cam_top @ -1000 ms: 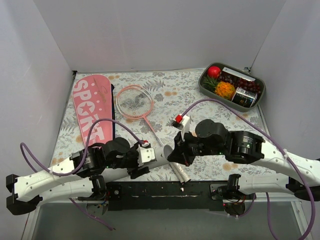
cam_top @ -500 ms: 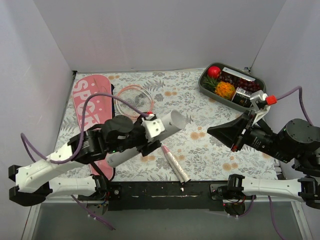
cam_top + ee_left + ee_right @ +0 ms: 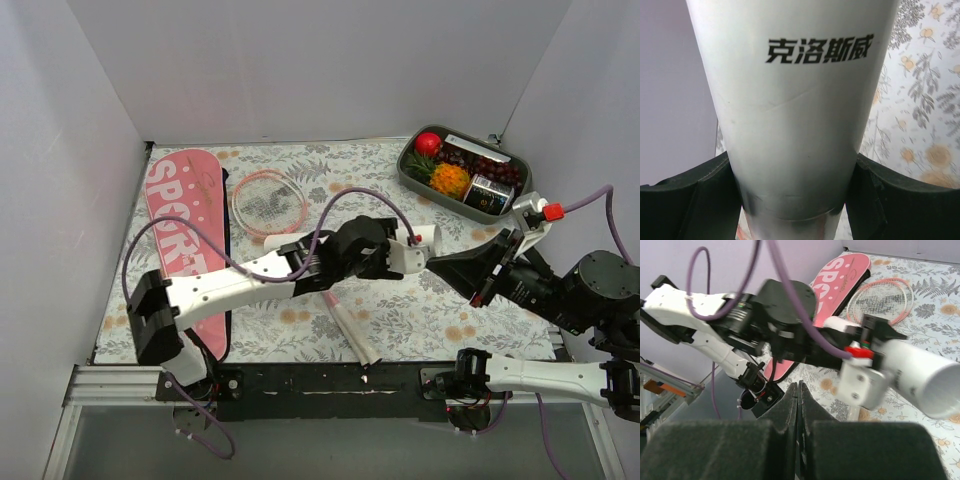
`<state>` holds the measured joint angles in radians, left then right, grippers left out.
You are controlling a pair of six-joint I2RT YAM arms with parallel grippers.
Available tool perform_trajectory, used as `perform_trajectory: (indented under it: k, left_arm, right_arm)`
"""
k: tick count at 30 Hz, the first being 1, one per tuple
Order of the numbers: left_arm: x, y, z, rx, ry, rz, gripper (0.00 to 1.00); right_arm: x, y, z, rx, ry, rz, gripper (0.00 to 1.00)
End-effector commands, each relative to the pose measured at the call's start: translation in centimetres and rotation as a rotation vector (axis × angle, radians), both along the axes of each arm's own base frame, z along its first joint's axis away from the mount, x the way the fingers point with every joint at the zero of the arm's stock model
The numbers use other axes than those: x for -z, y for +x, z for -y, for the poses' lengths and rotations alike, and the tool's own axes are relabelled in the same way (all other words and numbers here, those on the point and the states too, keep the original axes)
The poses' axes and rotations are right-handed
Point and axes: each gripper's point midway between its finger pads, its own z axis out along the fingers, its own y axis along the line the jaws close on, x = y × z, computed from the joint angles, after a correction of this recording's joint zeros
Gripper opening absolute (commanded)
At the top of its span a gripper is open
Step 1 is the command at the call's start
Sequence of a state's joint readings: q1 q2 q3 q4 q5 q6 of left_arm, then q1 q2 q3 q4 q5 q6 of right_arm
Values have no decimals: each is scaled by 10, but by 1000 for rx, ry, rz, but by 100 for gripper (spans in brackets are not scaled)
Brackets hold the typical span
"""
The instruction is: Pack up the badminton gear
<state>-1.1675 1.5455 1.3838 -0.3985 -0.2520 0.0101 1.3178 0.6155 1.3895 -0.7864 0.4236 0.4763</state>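
Left gripper [image 3: 796, 197] is clamped round the white tube [image 3: 800, 100], one black finger [image 3: 687, 202] on each side of it, near the lower end. The tube looks lifted off the table [image 3: 440, 320].

Right gripper [image 3: 440, 265] is fully closed with nothing in it.

Key geometry: the tube's long axis runs crosswise through the left gripper, and its open mouth faces the right gripper's tip. The tip sits well above that mouth, slightly to the near side and not inside it. So the left arm is the nearer one to the open end.

Shuttlecock: can't find it in any view, and can't tell whether it's inside the tube.

Racket [image 3: 268, 200] lies under the left forearm, head on the far side, handle on the near side. Bag [image 3: 180, 215] lies flat well behind the left gripper, back by that arm's base.

Judgement: packing is at an early stage, and the racket isn't in the bag yet.
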Motion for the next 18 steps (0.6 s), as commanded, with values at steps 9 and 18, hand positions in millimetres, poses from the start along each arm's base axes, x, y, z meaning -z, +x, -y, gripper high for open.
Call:
perform_trajectory:
  k: [9,18]
  left_arm:
    - [71,83,110,159,84,348,0]
    - [111,139,160,180,22,406,9]
  right_arm:
    - [-19,-16,-3,-94,127,38,1]
    - [-8,-20,-24,-149,82,29,1]
